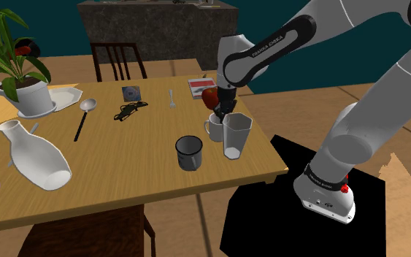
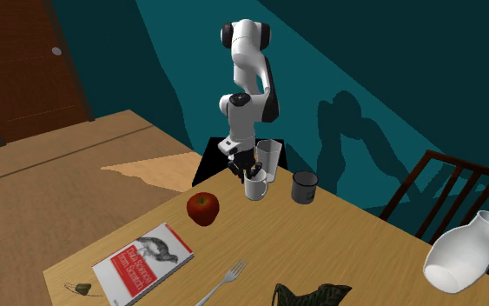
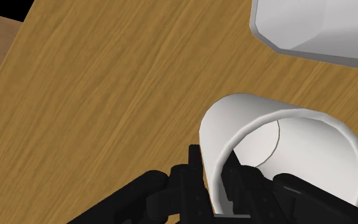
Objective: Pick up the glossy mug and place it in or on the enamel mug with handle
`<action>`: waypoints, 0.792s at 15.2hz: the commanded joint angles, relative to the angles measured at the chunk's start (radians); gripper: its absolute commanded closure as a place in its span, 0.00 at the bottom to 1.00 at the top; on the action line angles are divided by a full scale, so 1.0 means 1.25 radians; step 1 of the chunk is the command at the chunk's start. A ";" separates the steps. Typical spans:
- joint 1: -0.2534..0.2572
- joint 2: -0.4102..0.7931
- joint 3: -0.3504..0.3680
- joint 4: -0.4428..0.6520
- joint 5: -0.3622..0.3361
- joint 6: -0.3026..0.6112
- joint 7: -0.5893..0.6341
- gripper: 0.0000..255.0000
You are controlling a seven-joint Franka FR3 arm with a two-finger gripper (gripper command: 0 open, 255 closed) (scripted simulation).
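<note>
A glossy white mug (image 1: pixel 212 130) (image 2: pixel 255 188) stands on the wooden table (image 1: pixel 123 153) near its corner by the stand. My black gripper (image 1: pixel 218 117) (image 2: pixel 248 170) comes down onto its rim. In the wrist view the gripper (image 3: pixel 215 167) is shut on the mug's (image 3: pixel 285 153) wall, one finger inside and one outside. The dark grey enamel mug with handle (image 1: pixel 189 153) (image 2: pixel 304 187) stands upright a short way off, nearer the table's front edge in the shoulder view. A tall pale tumbler (image 1: pixel 236 136) (image 2: pixel 268 156) (image 3: pixel 317 28) stands right beside the white mug.
A red apple (image 1: pixel 209 96) (image 2: pixel 202 208), a book (image 2: pixel 142 261) and a fork (image 1: pixel 171 98) lie behind the mugs in the shoulder view. Further towards that view's left are glasses (image 1: pixel 129 110), a ladle (image 1: pixel 83 117), a white vase (image 1: pixel 36 157) and a potted plant (image 1: pixel 28 93).
</note>
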 commanded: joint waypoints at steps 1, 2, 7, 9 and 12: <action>0.000 0.000 0.000 0.000 0.000 0.000 0.000 1.00; 0.000 0.000 0.000 0.000 0.000 0.000 0.000 1.00; 0.000 0.000 0.000 0.000 0.000 0.000 0.000 1.00; 0.000 -0.015 -0.001 0.010 0.000 -0.024 0.001 1.00; 0.000 -0.035 -0.002 0.026 -0.001 -0.060 0.002 1.00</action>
